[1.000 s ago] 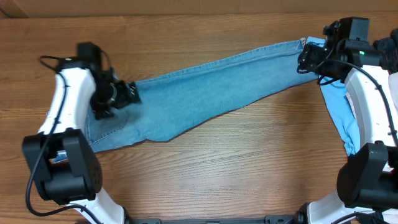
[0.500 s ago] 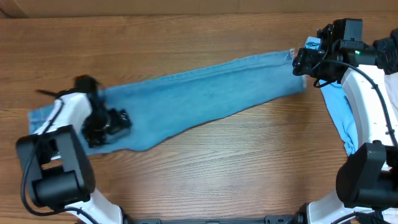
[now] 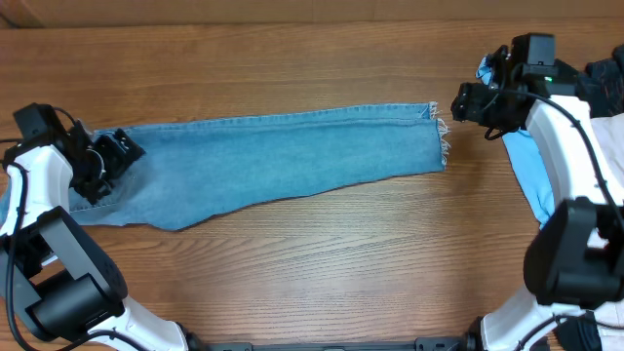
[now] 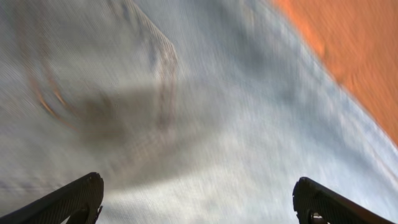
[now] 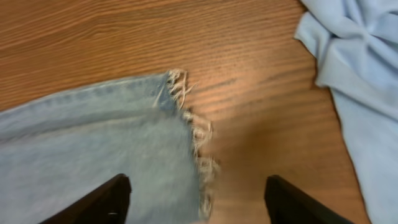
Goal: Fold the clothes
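Bare table (image 3: 312,278) opens beyond the frayed jeans (image 3: 273,156); left end effector (image 4: 196,191) and right end effector (image 5: 198,188) spread apart.

No text, label, brand, number or sign legible, none on the jeans (image 3: 283,161), none on the T-shirt (image 3: 536,183) beside the jeans, none on the table (image 3: 312,278)

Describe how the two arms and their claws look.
The left arm and right arm match: glossy white links between bulky black joint housings, thin black cables looping alongside. The left claw and right claw are black, each with two flat dark fingers. A small green light glows near the right wrist.
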Robot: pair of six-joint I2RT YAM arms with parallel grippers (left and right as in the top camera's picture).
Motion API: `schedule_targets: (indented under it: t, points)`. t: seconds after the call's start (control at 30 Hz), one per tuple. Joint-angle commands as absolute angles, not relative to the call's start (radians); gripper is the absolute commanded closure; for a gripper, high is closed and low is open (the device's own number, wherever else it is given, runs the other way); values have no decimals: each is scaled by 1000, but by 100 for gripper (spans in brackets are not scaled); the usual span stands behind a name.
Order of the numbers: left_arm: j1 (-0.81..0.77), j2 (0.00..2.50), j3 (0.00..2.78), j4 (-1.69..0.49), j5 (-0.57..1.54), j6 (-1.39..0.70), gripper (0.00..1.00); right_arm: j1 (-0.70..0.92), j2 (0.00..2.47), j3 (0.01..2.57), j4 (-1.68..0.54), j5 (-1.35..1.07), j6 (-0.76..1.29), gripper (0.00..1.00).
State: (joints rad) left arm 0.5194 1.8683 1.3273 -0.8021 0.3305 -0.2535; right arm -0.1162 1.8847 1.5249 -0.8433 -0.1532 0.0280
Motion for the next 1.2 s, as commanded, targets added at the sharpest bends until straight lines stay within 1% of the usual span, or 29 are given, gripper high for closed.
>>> schedule_targets:
  t: [0.0,0.07,0.1,0.2,0.4,0.7,0.83,0.93,1.03,1.1,1.17]
  points:
    - [492,1876,1337,-870,414,-237,0,-112,1980,1525,-792,-175,-30,32]
    - [482,1876,1336,-913,403,-233,0,-112,2024,1525,-768,-223,-73,33]
    - [476,1876,1336,-935,389,-232,0,-112,2049,1525,-753,-241,-85,37]
    - [466,1876,1335,-978,323,-232,0,-112,2102,1525,-694,-249,-83,41]
    - [461,1876,1317,-982,279,-232,0,-111,2111,1525,-615,-288,-84,47]
    - [461,1876,1311,-968,280,-232,0,-60,2157,1525,-621,-289,-84,48]
    - [461,1876,1311,-969,279,-231,0,-51,2157,1525,-607,-289,-83,61]
    - [461,1876,1311,-968,280,-232,0,-52,2157,1525,-612,-273,-83,62]
    - [461,1876,1311,-969,279,-231,0,-52,2157,1525,-622,-230,-82,68]
    - [461,1876,1311,-968,279,-232,0,-52,2157,1525,-630,-210,-81,76]
    - [461,1876,1311,-968,279,-232,0,-52,2157,1525,-633,-210,-79,90]
